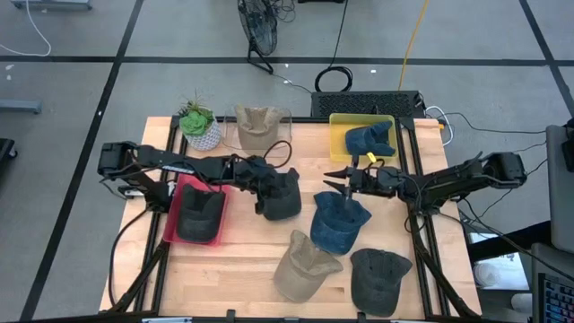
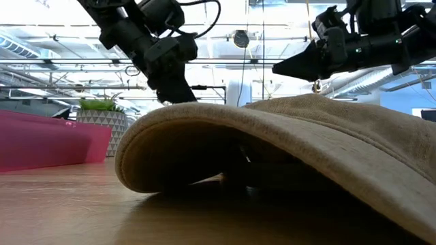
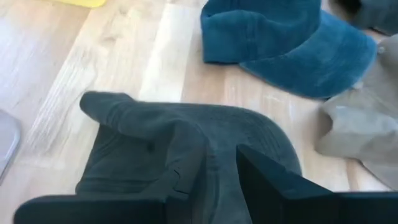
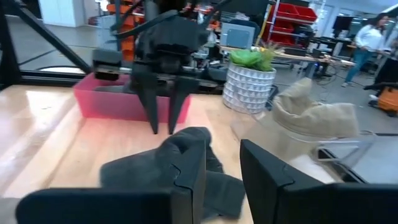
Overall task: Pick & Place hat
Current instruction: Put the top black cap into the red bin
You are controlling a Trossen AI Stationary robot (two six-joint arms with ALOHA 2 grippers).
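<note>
My left gripper (image 1: 266, 186) is partly open above a dark grey hat (image 1: 283, 197) at the table's middle, just right of the red bin (image 1: 172, 224), in which another dark hat (image 1: 199, 215) lies. My right gripper (image 1: 330, 178) hovers nearly shut, level, pointing toward the left gripper. It stands above the far part of a blue hat (image 1: 339, 222) and touches nothing. The right wrist view shows the left gripper (image 4: 166, 127) coming down on the dark grey hat (image 4: 180, 168). A tan hat (image 1: 305, 266) and a dark grey hat (image 1: 378, 278) lie near the front edge. My left gripper is above a raised fold of the dark grey hat's crown (image 3: 214, 158), with nothing between its two fingers (image 4: 155, 109). It comes from above, slanting down from the table's left. The fold stands up as a peak (image 4: 189, 134), and the hat's lower part (image 4: 127, 174) spreads on the table.
At the back stand a potted plant (image 1: 199, 127), a clear bin with a tan hat (image 1: 260, 126) and a yellow bin (image 1: 339, 135) holding a blue hat (image 1: 369, 139). In the low view the tan hat (image 2: 286, 156) fills the foreground. Bare wood lies at the front left.
</note>
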